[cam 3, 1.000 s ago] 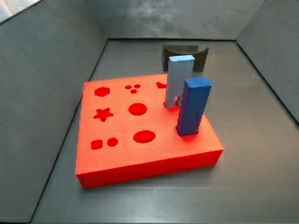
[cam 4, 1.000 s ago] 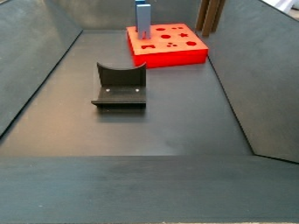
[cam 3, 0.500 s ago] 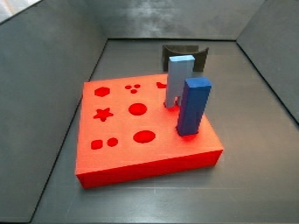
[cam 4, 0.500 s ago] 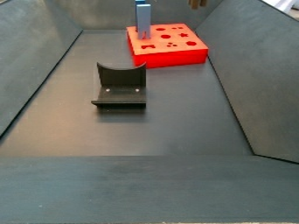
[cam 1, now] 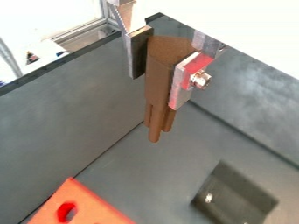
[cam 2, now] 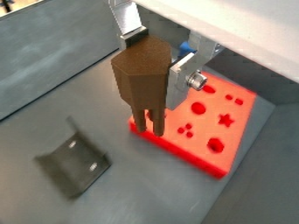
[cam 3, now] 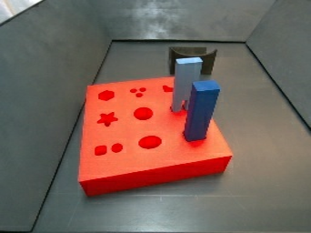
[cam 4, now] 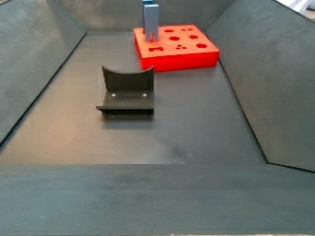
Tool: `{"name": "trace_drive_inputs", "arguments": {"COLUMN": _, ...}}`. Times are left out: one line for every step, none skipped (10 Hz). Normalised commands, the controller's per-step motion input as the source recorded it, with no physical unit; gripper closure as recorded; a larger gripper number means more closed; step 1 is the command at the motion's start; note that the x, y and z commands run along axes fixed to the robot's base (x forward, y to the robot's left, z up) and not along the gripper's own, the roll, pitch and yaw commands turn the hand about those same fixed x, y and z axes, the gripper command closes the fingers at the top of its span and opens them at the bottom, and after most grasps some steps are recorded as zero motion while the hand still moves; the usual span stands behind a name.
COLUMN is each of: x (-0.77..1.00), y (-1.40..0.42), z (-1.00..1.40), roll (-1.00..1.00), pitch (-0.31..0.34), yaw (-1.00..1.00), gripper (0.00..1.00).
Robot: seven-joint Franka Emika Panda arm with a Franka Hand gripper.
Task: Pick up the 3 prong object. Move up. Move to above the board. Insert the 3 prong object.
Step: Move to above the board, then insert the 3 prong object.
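Gripper point(cam 2: 155, 63) closed on the 3 prong object point(cam 2: 142, 83), held well above the dark grey floor point(cam 4: 160, 138) with prongs down; neither shows in the side views. Board point(cam 3: 145, 127) lies flat on the floor inside grey walls, two blue blocks point(cam 3: 201, 109) standing in it, fixture point(cam 4: 124, 90) apart.

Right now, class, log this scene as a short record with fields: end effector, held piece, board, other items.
end effector: seen only in both wrist views, raised above the floor, shut on the 3 prong object
3 prong object: brown, prongs pointing down, not yet inserted
board: red, flat on the floor, holes cut in its top
blue blocks: two, standing upright on the board
fixture: dark, on the floor apart from the board
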Motion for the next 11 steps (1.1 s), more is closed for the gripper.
{"name": "trace_drive_inputs", "arguments": {"x": 0.17, "y": -1.00, "z": 0.11, "roll": -0.02, "pitch": 0.132, "yaw": 0.01, "gripper": 1.00}}
{"name": "trace_drive_inputs", "arguments": {"x": 0.17, "y": -1.00, "z": 0.11, "roll": -0.01, "pitch": 0.136, "yaw": 0.01, "gripper": 1.00}}
{"name": "trace_drive_inputs", "arguments": {"x": 0.18, "y": -1.00, "z": 0.11, "roll": 0.00, "pitch": 0.140, "yaw": 0.01, "gripper": 1.00}}
{"name": "trace_drive_inputs", "arguments": {"x": 0.20, "y": -1.00, "z": 0.11, "roll": -0.01, "pitch": 0.134, "yaw": 0.01, "gripper": 1.00}}
{"name": "trace_drive_inputs", "arguments": {"x": 0.21, "y": -1.00, "z": 0.12, "roll": 0.01, "pitch": 0.135, "yaw": 0.01, "gripper": 1.00}}
{"name": "trace_drive_inputs", "arguments": {"x": 0.23, "y": -1.00, "z": 0.13, "roll": 0.00, "pitch": 0.131, "yaw": 0.01, "gripper": 1.00}}
{"name": "trace_drive_inputs", "arguments": {"x": 0.22, "y": -0.85, "z": 0.12, "roll": 0.01, "pitch": 0.133, "yaw": 0.01, "gripper": 1.00}}
{"name": "trace_drive_inputs", "arguments": {"x": 0.19, "y": -0.66, "z": 0.10, "roll": 0.02, "pitch": 0.135, "yaw": 0.01, "gripper": 1.00}}
{"name": "trace_drive_inputs", "arguments": {"x": 0.13, "y": -0.33, "z": 0.06, "roll": 0.02, "pitch": 0.122, "yaw": 0.01, "gripper": 1.00}}
{"name": "trace_drive_inputs", "arguments": {"x": 0.10, "y": -0.21, "z": 0.04, "roll": 0.03, "pitch": 0.100, "yaw": 0.01, "gripper": 1.00}}
{"name": "trace_drive_inputs", "arguments": {"x": 0.00, "y": 0.00, "z": -0.06, "roll": 0.02, "pitch": 0.000, "yaw": 0.00, "gripper": 1.00}}
